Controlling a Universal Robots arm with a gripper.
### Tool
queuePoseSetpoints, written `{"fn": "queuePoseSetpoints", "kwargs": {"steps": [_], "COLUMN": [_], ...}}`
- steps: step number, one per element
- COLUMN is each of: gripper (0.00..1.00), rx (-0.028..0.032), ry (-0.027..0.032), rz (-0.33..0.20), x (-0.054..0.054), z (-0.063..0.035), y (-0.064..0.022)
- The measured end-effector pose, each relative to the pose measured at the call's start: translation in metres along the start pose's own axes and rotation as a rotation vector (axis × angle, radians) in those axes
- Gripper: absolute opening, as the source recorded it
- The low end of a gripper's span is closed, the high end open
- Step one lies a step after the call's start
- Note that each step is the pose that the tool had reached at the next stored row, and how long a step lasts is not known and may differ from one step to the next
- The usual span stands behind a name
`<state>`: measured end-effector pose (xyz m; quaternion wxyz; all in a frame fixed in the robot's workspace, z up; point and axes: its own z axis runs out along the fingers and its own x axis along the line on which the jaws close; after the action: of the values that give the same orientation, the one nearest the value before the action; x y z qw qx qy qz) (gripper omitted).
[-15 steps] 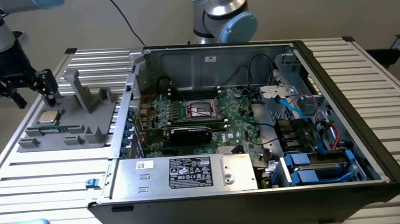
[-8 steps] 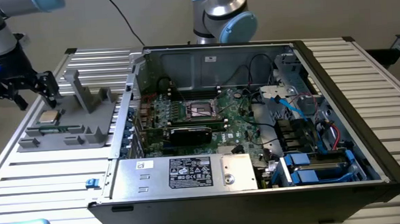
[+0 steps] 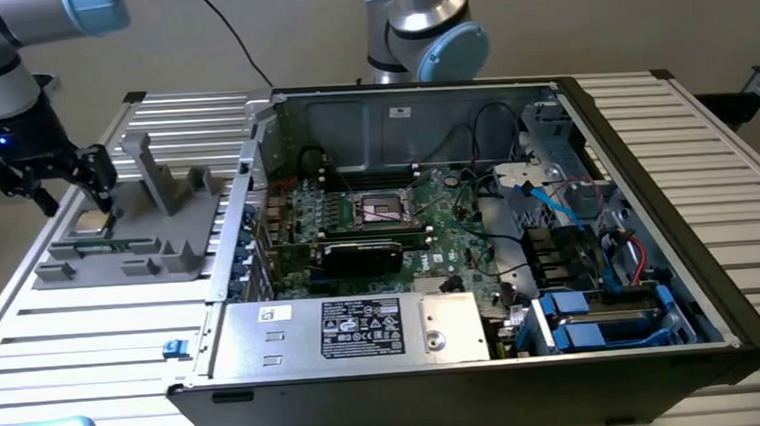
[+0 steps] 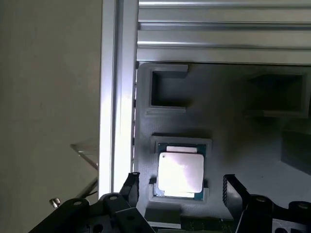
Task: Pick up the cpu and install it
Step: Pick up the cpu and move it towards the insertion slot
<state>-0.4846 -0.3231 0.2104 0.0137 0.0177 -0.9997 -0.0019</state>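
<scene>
Plainly, the exterior view gives the wider layout: the gripper (image 3: 74, 200) hangs over the grey fixture block (image 3: 161, 254) on the slatted aluminium table (image 3: 87, 336), towards the exterior view's left, and the cpu (image 3: 92, 223) is a small pale square just beneath its fingers. To the exterior view's right stands the open computer case (image 3: 696, 284). Its motherboard is exposed, the cpu socket (image 3: 383, 209) sits near the middle of the board, and the labelled power supply (image 3: 360, 326) lies along the near edge. A second arm (image 3: 425, 35) rises behind the case. The wrist view adds the detail that the wider shot lacks: the cpu (image 4: 181, 173) lies flat in a shallow recess of the fixture (image 4: 233, 141), shiny metal top up. The gripper (image 4: 180, 178) is spread wide, with one black finger (image 4: 131, 187) on each side of the chip, apart from it and gripping nothing. From the exterior view the fingertips seem to hover slightly above the block, though that angle does not settle it.
</scene>
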Motion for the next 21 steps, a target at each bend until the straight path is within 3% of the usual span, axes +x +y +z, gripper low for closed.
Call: {"fn": "queuePoseSetpoints", "kwargs": {"steps": [6, 10, 12, 17, 19, 21], "gripper": [0.8, 0.8, 0.8, 0.8, 0.8, 0.8], "rx": [-0.0215, -0.0246, -0.0215, 0.0043, 0.0095, 0.0113], "ry": [-0.0004, 0.0039, 0.005, 0.0053, -0.004, -0.0236], "rz": [0.004, 0.004, 0.004, 0.005, 0.005, 0.005], "x": [-0.001, -0.002, -0.002, -0.002, -0.002, -0.001], "z": [0.0086, 0.0112, 0.0138, 0.0146, 0.0147, 0.0147], "y": [-0.0005, -0.0018, -0.0019, -0.0008, -0.0001, 0.0017]}}
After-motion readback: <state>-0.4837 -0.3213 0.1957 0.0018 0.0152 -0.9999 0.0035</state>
